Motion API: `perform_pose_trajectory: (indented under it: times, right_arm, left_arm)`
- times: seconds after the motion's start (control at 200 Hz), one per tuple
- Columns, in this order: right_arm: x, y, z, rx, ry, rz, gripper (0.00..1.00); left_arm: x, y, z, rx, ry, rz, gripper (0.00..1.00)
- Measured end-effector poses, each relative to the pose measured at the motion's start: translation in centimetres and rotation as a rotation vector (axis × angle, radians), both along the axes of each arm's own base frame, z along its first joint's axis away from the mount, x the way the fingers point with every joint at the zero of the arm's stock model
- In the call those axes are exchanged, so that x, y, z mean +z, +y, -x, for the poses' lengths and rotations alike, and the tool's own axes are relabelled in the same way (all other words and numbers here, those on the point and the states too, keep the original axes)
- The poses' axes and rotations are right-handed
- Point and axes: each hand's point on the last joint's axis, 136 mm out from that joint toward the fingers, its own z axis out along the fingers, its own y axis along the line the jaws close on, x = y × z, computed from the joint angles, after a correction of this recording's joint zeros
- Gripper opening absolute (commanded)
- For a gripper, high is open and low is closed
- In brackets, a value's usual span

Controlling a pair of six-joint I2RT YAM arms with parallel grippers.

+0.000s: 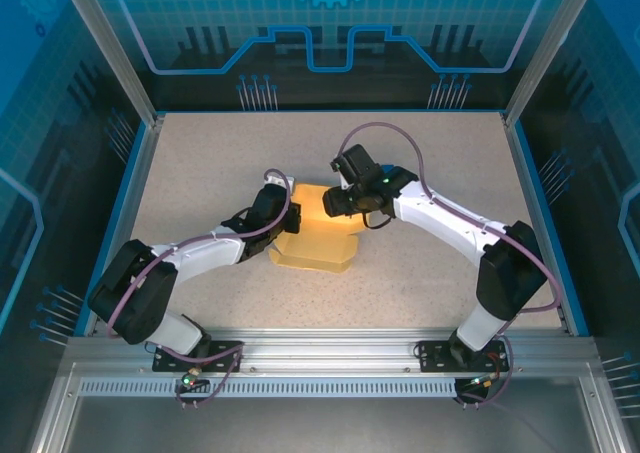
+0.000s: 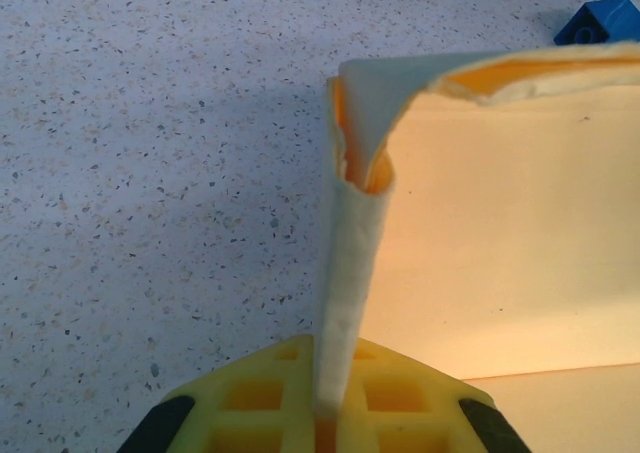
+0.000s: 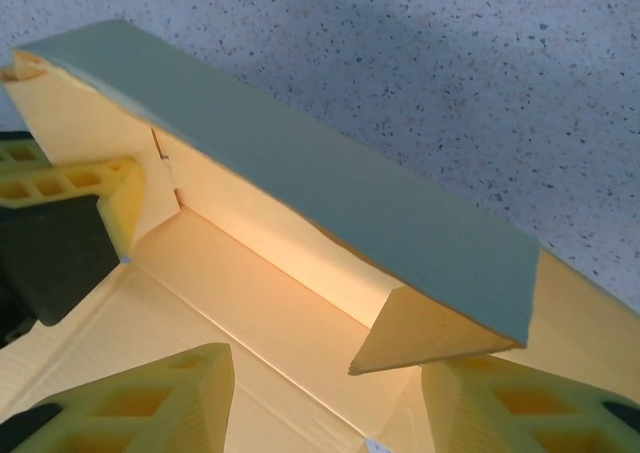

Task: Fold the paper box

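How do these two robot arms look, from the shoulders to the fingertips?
The left arm and right arm have white tubular links between chunky black joints, each trailed by a looping greyish-purple cable. A small green light glows on the right one. Their fingers are bright yellow plastic moulded in a waffle-like grid, with black trim.

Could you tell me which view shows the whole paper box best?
Top external: the paper box shows most of its outline on the table. Left wrist shows one upright flap edge-on; right wrist, a raised wall close up.
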Motion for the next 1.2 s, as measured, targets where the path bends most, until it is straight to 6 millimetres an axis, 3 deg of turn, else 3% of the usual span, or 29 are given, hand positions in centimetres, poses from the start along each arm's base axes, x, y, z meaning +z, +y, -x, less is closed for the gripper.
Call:
perform_pose_trajectory:
  times: [0.265,0.605,0.905,1.201]
  right_arm:
    - [0.3,-0.4,-0.2,0.008,-0.017,0.002,0.53]
    - [2.7,-3.2,3.1,0.066,-0.079,0.024,0.56]
    - [-2.0,-1.9,6.5,0.108,0.048,0.015,0.58]
    - [-3.5,-1.8,5.4,0.028,0.08,-0.008,0.59]
  left_arm:
    - [0.0,0.2,-0.1,0.01,-0.004,-0.008,0.0]
    - [-0.3,0.5,0.1,0.021,0.008,-0.021,0.0]
    - [-0.1,0.5,0.1,0.035,0.006,-0.006,0.0]
    - [0.1,0.5,0.1,0.036,0.003,-0.002,0.0]
